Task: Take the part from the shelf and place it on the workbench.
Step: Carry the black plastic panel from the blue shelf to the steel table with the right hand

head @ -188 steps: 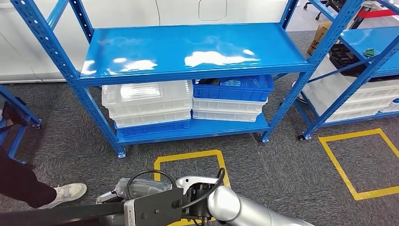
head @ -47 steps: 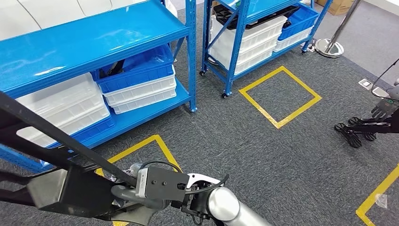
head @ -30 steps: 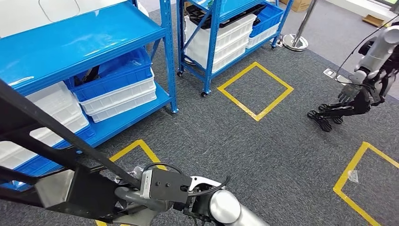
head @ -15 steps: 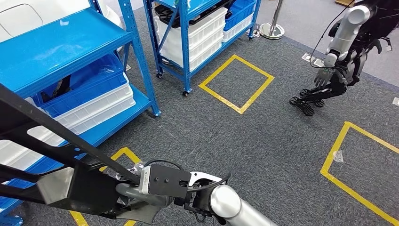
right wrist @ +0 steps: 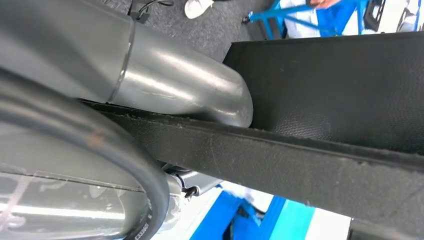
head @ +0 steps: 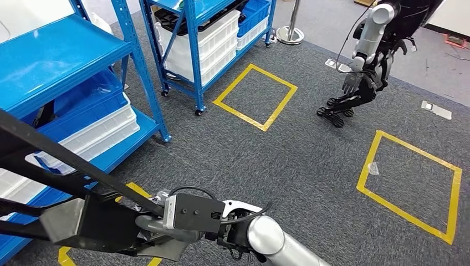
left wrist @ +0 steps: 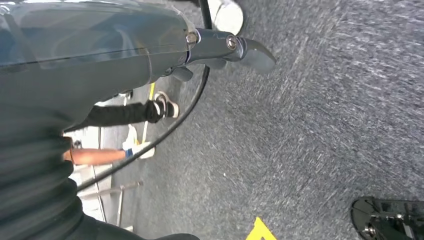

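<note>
The part [head: 162,249] is a large black frame-like piece, low in the head view beside my right wrist. My right hand [head: 158,230] grips it, mostly hidden behind the black wrist camera box [head: 191,213]. The left wrist view shows my empty left hand close up, with a finger sticking out. My left hand [left wrist: 30,190] is large at that view's upper left, and a finger can be made out. No workbench is in sight.
Blue shelf [head: 61,47] with white and blue crates [head: 94,130] stands left, a second shelf [head: 191,55] behind. Yellow floor squares [head: 255,97] [head: 407,183] mark grey carpet. Another humanoid robot [head: 366,61] stands far right. Black bars [head: 66,160] cross close in front. A person's shoe [left wrist: 167,105] is nearby.
The camera has turned right: the shelves slid to the left and the other robot came into view, drifting toward the middle. The black part stays at my right wrist throughout.
</note>
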